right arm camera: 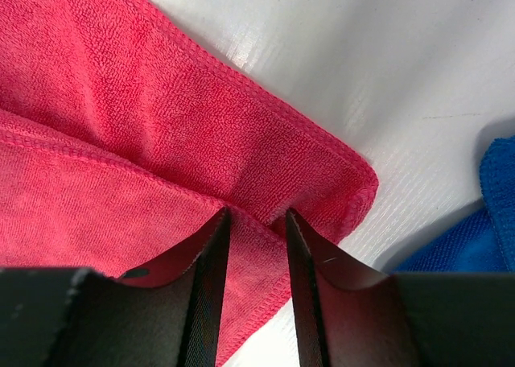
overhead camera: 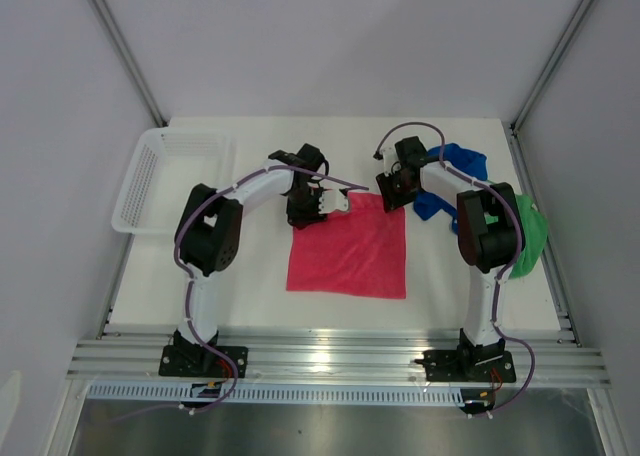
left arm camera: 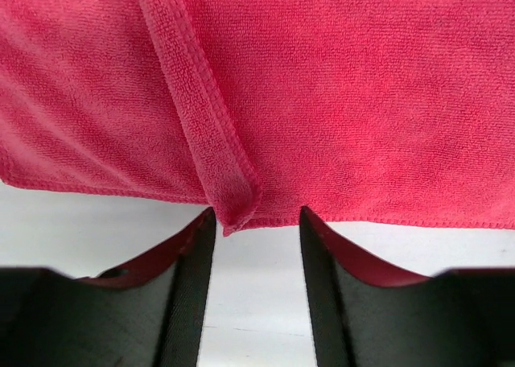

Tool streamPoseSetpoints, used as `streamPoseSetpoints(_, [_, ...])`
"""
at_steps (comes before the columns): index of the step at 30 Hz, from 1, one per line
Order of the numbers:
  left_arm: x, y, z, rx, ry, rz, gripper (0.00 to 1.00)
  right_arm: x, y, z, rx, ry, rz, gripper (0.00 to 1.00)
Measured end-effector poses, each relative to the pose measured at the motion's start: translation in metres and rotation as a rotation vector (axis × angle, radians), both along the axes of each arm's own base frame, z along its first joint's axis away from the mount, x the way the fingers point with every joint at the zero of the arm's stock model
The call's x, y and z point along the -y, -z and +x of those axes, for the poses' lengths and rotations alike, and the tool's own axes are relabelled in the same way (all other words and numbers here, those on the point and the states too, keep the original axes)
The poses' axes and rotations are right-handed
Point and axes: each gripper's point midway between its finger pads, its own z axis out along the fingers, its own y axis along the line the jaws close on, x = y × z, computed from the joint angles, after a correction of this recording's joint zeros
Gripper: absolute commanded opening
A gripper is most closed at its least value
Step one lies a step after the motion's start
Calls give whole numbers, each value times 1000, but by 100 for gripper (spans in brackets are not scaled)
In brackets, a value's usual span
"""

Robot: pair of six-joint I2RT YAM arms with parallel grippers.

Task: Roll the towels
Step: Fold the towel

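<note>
Surface: white table point(overhead camera: 250, 306) inside a pale grey-walled booth, with two arm bases at its near edge.
Middle: the pink-red towel point(overhead camera: 350, 251) lies spread flat between the arms, with both tools at its far edge.
Right edge: the green towel point(overhead camera: 532, 238) lies bunched, partly hidden behind the right arm.
Far-left corner: the left gripper point(left arm camera: 257, 218) has its fingers spread. The tip of a narrow turned-over hem lies at the gap, and no cloth is pinched.
Far-right corner: the right gripper point(right arm camera: 257, 218) stands on the cloth with a raised crease between its partly parted fingers. They do not clamp it yet.
Far right: the blue towel point(overhead camera: 462, 161) lies crumpled just beyond the right gripper.
Far left: the white mesh basket point(overhead camera: 140, 186) stands well apart from every towel.
Count: three towels, one basket, two grippers.
</note>
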Motion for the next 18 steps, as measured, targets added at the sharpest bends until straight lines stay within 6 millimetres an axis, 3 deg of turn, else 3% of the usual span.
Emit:
streamPoseSetpoints(3, [-2,0,1,6,-4,11,36,0,0,0,0,-1,-1,36])
streamPoseSetpoints(6, [-4,2,5,21,-8,26,34,0,0,0,-1,-1,-1,34])
streamPoseSetpoints(9, [-6,5,10,37,-12,40,44,0,0,-1,-2,-2,-1,35])
streamPoseSetpoints(18, [-8,11,17,65,-13,75,45,-1,1,-1,-1,-6,-9,35])
